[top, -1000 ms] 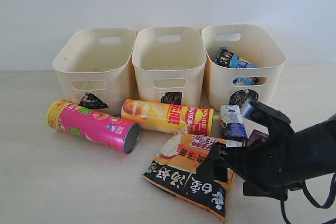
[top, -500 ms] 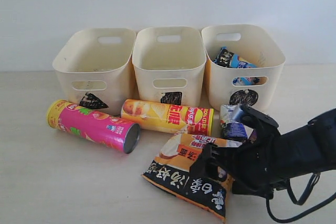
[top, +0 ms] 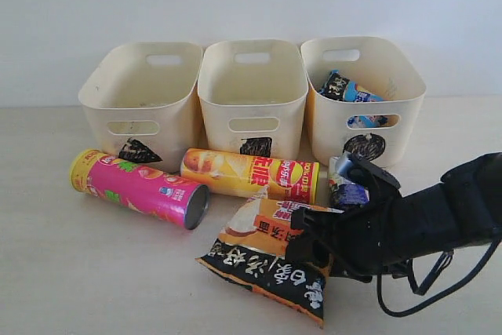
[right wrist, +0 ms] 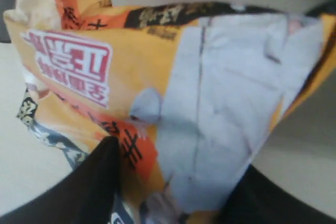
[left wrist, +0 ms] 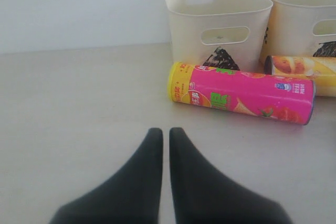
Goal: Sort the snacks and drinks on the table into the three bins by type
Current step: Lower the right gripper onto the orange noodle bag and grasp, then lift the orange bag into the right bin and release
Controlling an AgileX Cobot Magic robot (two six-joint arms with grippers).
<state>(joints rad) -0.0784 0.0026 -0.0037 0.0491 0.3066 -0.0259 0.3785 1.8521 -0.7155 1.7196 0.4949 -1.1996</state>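
Now the right gripper (top: 311,238) is squeezing the orange-black bag (top: 263,260).
It is still lying on the table (top: 78,272); the left gripper (left wrist: 164,145) is sitting clenched, empty.

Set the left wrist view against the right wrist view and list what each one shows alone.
Only the left wrist view: the shut left tool, the magenta chip tube lying on its side, part of the yellow-red chip tube, a cream bin and a second bin behind them. Only the right wrist view: the orange-black bag, filling the picture, pinched by the right tool. Shared: just the pale table.
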